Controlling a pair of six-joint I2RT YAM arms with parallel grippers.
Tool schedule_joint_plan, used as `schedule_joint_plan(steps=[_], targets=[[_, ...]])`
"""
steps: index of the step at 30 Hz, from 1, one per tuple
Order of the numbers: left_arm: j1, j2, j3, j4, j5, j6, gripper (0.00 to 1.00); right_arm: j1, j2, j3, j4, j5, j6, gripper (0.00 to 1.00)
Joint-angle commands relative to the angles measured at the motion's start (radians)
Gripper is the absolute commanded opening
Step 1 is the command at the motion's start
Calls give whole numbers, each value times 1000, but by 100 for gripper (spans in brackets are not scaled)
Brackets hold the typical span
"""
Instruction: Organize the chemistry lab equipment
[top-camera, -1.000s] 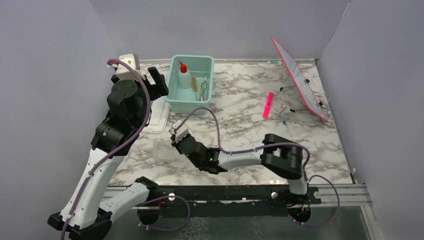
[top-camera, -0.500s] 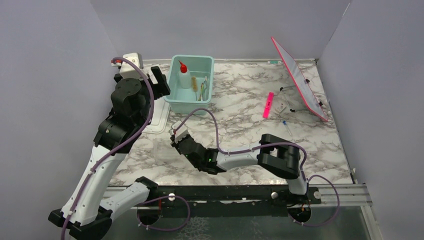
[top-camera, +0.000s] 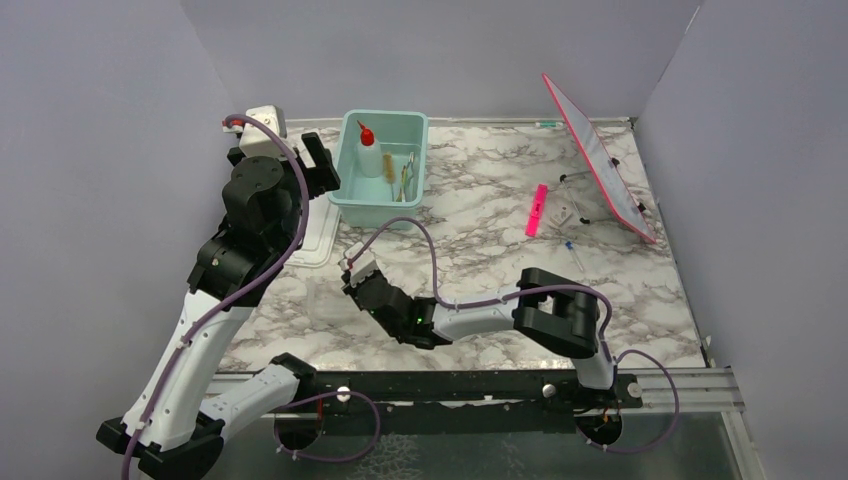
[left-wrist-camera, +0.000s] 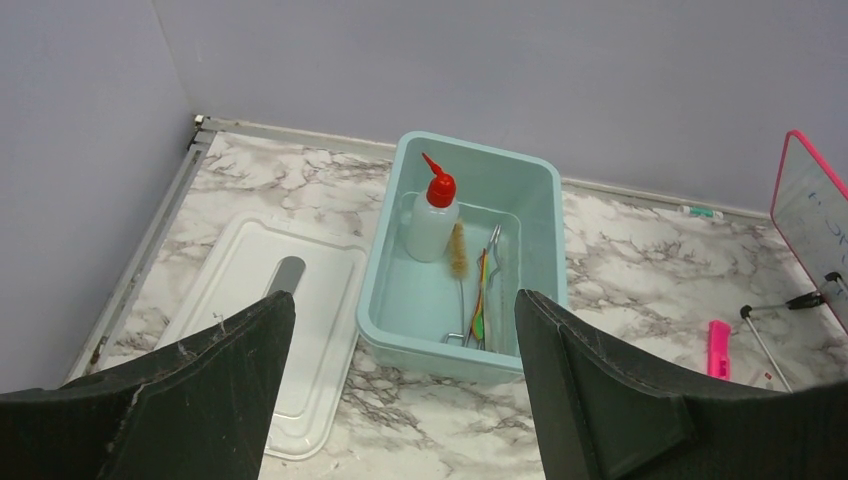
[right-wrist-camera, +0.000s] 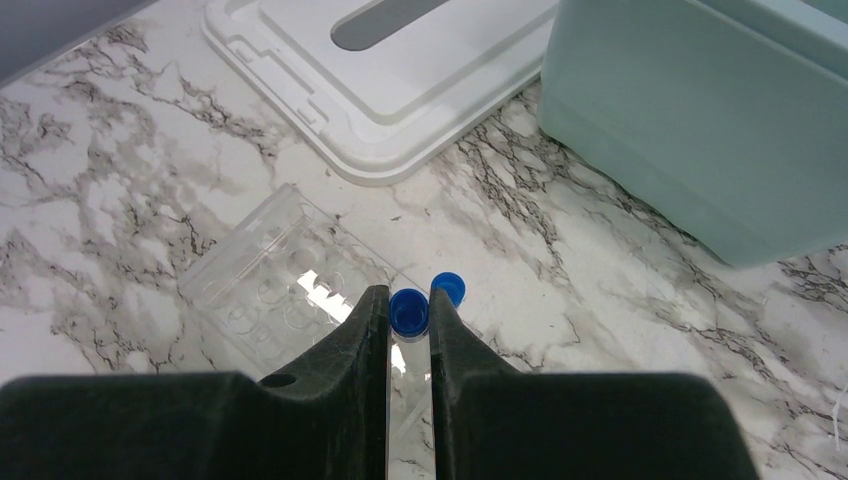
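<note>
- Step: vial (right-wrist-camera: 408, 314) placing into clear rack, lower centre of right wrist view, clamped in right gripper (right-wrist-camera: 408, 298).
- Left gripper (left-wrist-camera: 402, 305) wide apart, empty, near tub (left-wrist-camera: 430, 358).
- Next, likely: release.

Bright, even light throughout; soft shadows, all views sharp.

Jaws of my right gripper (right-wrist-camera: 408, 298) hold the vial (right-wrist-camera: 408, 312) body between them; I see part of it below its blue cap.
</note>
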Motion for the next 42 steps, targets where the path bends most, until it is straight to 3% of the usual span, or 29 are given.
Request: schedule_joint_plan(steps=[1,19,34,42], targets=[[-2,1,-3,0,-29,13,84,6,35,23,-16,9,22,8],[-3,6,6,-2,-32,23,84,6,70,30,-31,5,65,20],[-4,10,8,0,-24,21,84,6,-2,26,-84,45,110,45],[-4,5,18,-1,-19,11,84,6,-138,-2,-153,7,124,56]])
